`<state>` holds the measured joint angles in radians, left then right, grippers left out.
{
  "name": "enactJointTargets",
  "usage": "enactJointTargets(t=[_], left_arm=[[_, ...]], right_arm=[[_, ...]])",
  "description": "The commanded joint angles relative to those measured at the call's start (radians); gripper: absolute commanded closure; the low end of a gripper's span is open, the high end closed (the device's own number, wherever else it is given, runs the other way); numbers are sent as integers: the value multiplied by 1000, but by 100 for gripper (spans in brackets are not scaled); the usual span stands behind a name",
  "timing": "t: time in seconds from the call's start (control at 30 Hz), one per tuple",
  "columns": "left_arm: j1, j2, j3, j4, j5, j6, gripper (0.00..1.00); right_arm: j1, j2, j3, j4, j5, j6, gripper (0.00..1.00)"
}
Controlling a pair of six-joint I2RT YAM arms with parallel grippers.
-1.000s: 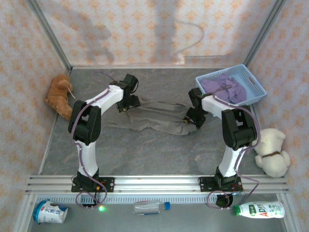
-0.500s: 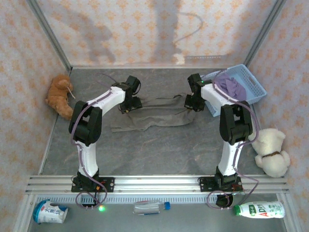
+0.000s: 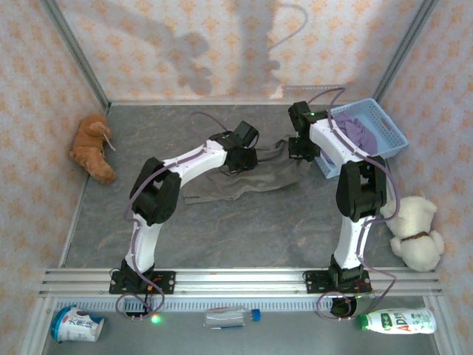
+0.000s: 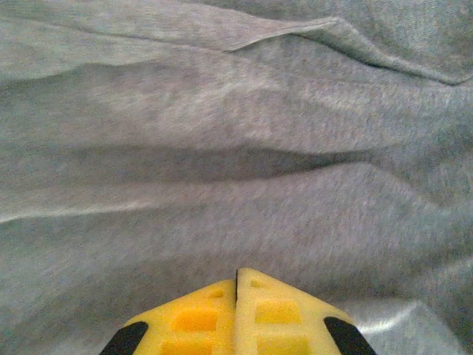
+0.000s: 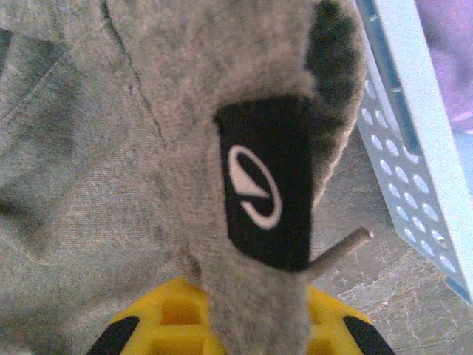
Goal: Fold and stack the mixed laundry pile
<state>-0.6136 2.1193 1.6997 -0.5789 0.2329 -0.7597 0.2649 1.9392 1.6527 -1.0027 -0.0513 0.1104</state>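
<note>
- stretched in one long rumpled band to the left of the light blue basket [image 3: 394,137]: grey-brown trousers [image 3: 236,181], soft and creased, flat on the grey table [image 3: 222,229].
- heaped inside the basket: lavender shirt [image 3: 353,133], crumpled.
- counted from overhead: two garments, one basket, two arms, two plush toys, three containers.
- left gripper [image 3: 241,157], well left of the basket, above the trousers; from its own wrist, yellow fingertips pressed together with cloth right at the tips, any fold nipped between them impossible to tell.
- right gripper [image 3: 297,150], just beside the basket's left wall, clamped on the end of the trousers, cloth bunched up between the yellow fingers.
- brought out by the right wrist camera: black label [image 5: 262,192] with a white oval logo on the gripped cloth, plus the round holes in the basket wall.
- brought out by the overhead camera: orange plush toy [image 3: 92,146] far left of the basket, cream plush toy [image 3: 415,229] on the basket's near side, and, well nearer than the basket, blue-and-white container [image 3: 74,324], clear bottle [image 3: 233,316] and green-labelled bottle [image 3: 399,320].
</note>
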Motion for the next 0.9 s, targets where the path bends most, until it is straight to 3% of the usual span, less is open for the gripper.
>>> enactJointTargets(t=[0.0, 0.17, 0.3, 0.43, 0.5, 0.67, 0.87], left_arm=[[-20, 94, 76, 2, -9, -46, 100], [-61, 181, 122, -84, -69, -61, 100], [-83, 213, 108, -27, -26, -106, 100], [-118, 272, 214, -7, 11, -132, 100], [-130, 296, 277, -13, 22, -141, 100], [-117, 223, 281, -36, -2, -136, 100], [-24, -20, 80, -52, -14, -87, 98]], right_arm=[[-5, -30, 23, -23, 37, -22, 100], [-4, -82, 39, 8, -52, -11, 100], [-4, -134, 28, 88, -286, 27, 100], [-4, -165, 1, 200, -533, 99, 100], [-4, -161, -5, 219, -581, 116, 100], [-7, -135, -4, 154, -502, 80, 100], [-8, -128, 5, 92, -376, 15, 100]])
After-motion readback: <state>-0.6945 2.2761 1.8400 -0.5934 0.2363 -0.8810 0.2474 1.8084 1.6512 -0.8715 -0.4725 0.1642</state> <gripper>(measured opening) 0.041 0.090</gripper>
